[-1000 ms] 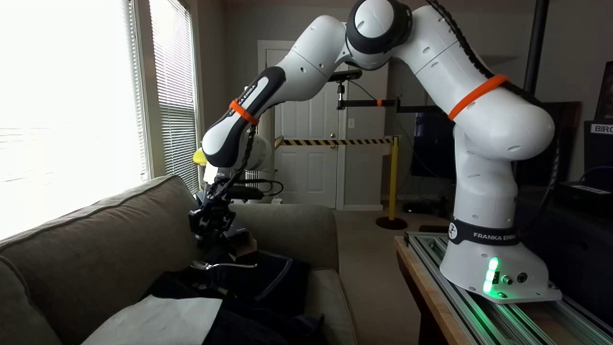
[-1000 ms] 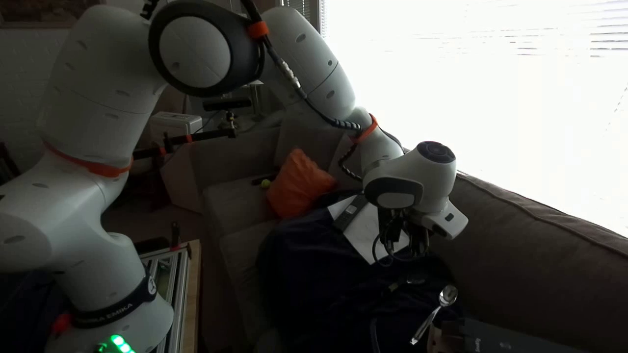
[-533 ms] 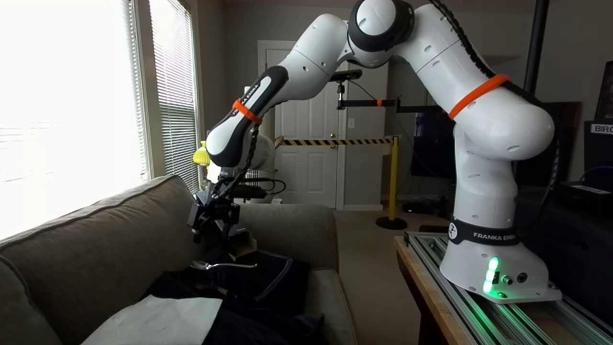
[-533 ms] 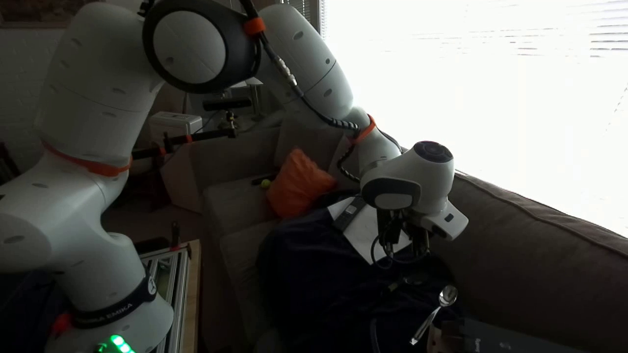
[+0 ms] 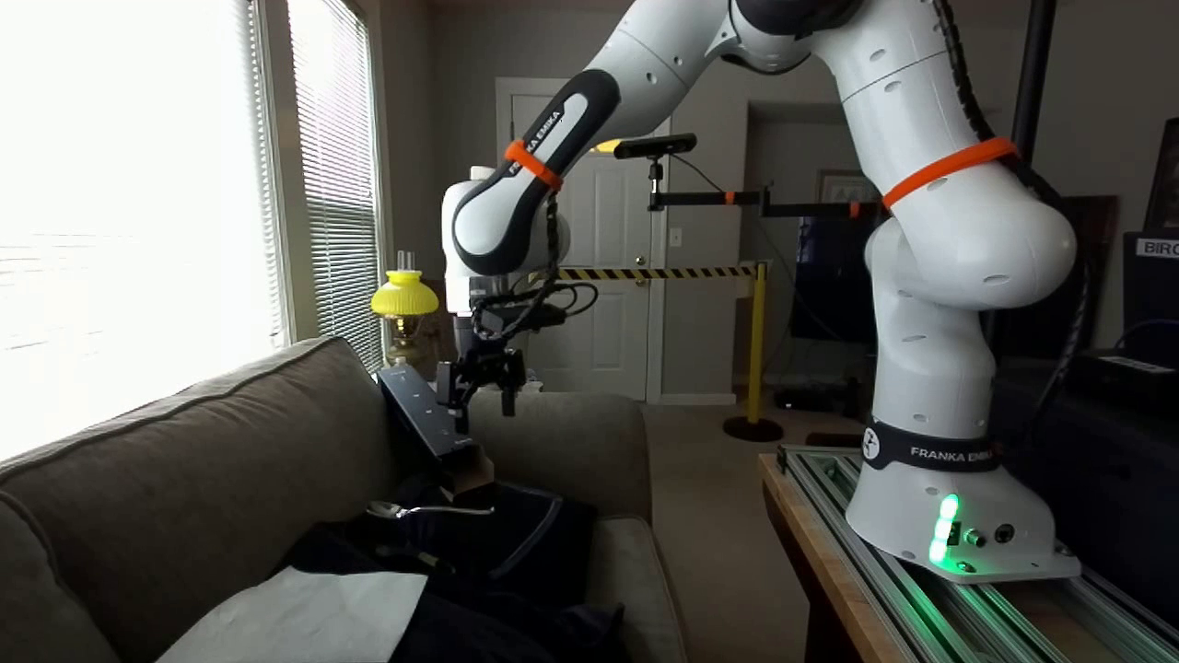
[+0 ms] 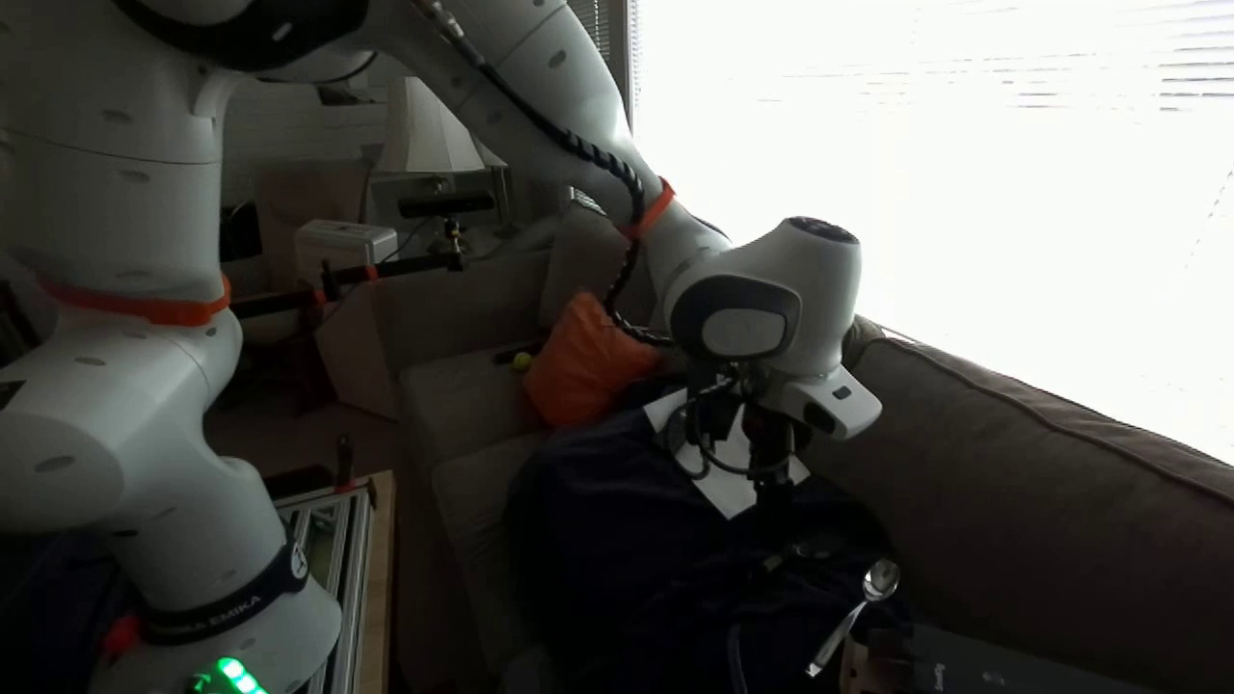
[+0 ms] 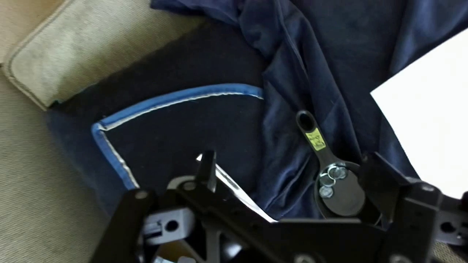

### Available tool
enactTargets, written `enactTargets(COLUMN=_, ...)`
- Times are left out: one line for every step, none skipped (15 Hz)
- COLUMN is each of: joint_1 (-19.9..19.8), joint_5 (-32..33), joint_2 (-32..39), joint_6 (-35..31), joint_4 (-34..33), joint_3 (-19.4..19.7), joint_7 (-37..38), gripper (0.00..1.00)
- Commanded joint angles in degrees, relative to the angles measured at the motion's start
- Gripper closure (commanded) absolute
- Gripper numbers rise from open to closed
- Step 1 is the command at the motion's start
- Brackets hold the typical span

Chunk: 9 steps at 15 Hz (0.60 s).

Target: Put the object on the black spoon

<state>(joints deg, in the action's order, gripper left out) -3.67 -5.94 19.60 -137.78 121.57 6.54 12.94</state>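
Gripper [image 5: 484, 416], its fingers spread wide, hangs above navy cloth [image 7: 281, 146]; shiny round pieces [image 7: 326, 192] lie in the black spoon [image 7: 328, 157].

Below me spreads a grey-beige fabric sofa [image 5: 626, 571], its seat largely under a rumpled navy-blue cloth [image 6: 617, 540]. On that cloth I see a round-bowled black spoon [image 7: 326, 157] with a yellow label [image 7: 316, 140] on its handle, a silver metal spoon [image 6: 876, 585] apart from it, and a flat white sheet of paper [image 7: 431, 120]. A long dark box [image 5: 419, 405] leans tilted in the sofa's corner. Farther along the seat I find a crumpled orange cushion [image 6: 586, 364] and, just beside it, a yellow-green ball [image 6: 522, 361].
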Motion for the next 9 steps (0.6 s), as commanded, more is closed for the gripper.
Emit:
enactTargets(joint_1=5.18, joint_5=13.17, joint_2=-12.23, joint_6=1.25, joint_4=11.90, joint_3=2.87, joint_7=7.97, gripper=0.00)
enactTargets(joint_1=5.77, joint_5=17.15, joint_2=-14.68, joint_6=1.38, joint_4=14.29, joint_3=2.79, joint_7=10.05, gripper=0.00)
enactTargets(joint_1=5.81, joint_5=20.41, joint_2=-16.54, joint_6=1.20, joint_4=16.44, joint_3=2.21, joint_7=11.20, gripper=0.00)
enactTargets(joint_1=5.57, joint_5=22.65, joint_2=-18.23, joint_6=1.58, joint_4=18.40, joint_3=1.38, joint_7=11.69, gripper=0.00)
enactTargets(joint_1=3.85, joint_5=17.94, joint_2=-12.89, joint_6=1.07, joint_4=12.58, joint_3=0.48, joint_7=9.19, gripper=0.00)
enactTargets(joint_1=3.98, joint_5=19.74, joint_2=-14.82, joint_6=1.09, joint_4=14.75, joint_3=0.08, joint_7=10.03, gripper=0.00)
enactTargets(joint_1=3.98, joint_5=20.60, joint_2=-16.11, joint_6=1.08, joint_4=16.19, joint_3=-0.15, joint_7=10.41, gripper=0.00)
enactTargets(joint_1=3.91, joint_5=20.92, joint_2=-16.91, joint_6=1.08, joint_4=17.02, joint_3=-0.25, joint_7=10.42, gripper=0.00)
enactTargets(joint_1=3.86, joint_5=21.02, joint_2=-17.24, joint_6=1.08, joint_4=17.34, joint_3=-0.26, joint_7=10.41, gripper=0.00)
